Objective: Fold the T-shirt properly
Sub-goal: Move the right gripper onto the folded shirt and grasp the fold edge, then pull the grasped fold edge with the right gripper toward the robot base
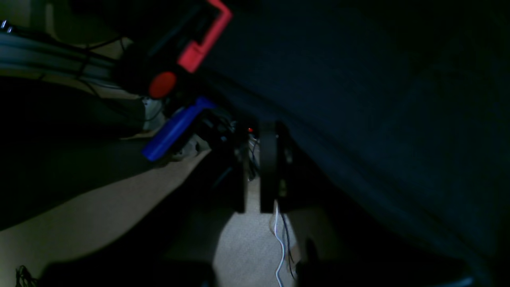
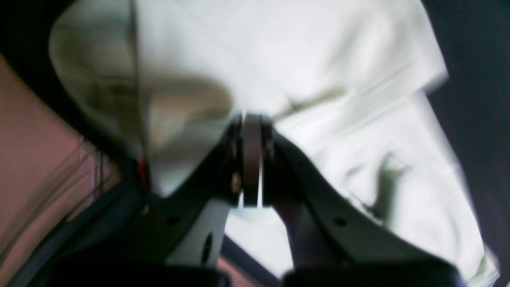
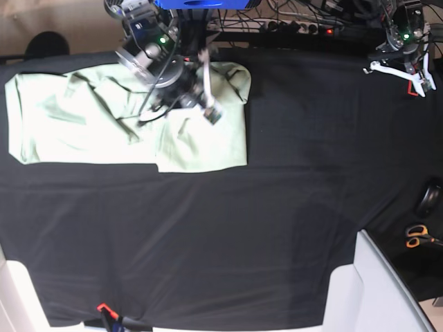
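Right end effector (image 2: pixel 252 167) shut, empty, above the T-shirt (image 3: pixel 104 124), at the far left of the black counter (image 3: pixel 277 221). Left end effector (image 1: pixel 257 171) closed, empty, parked far right. Best dragged low and straight, keeping edges aligned.

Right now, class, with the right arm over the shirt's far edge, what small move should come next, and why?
Probably move the empty right end effector to the next place to grasp on the T-shirt, then open and grip there. The right end effector looks shut on nothing above it, at the far, bunched part, and that part is not yet laid flat. The left end effector sits shut, away from the shirt, at the table cloth's edge.
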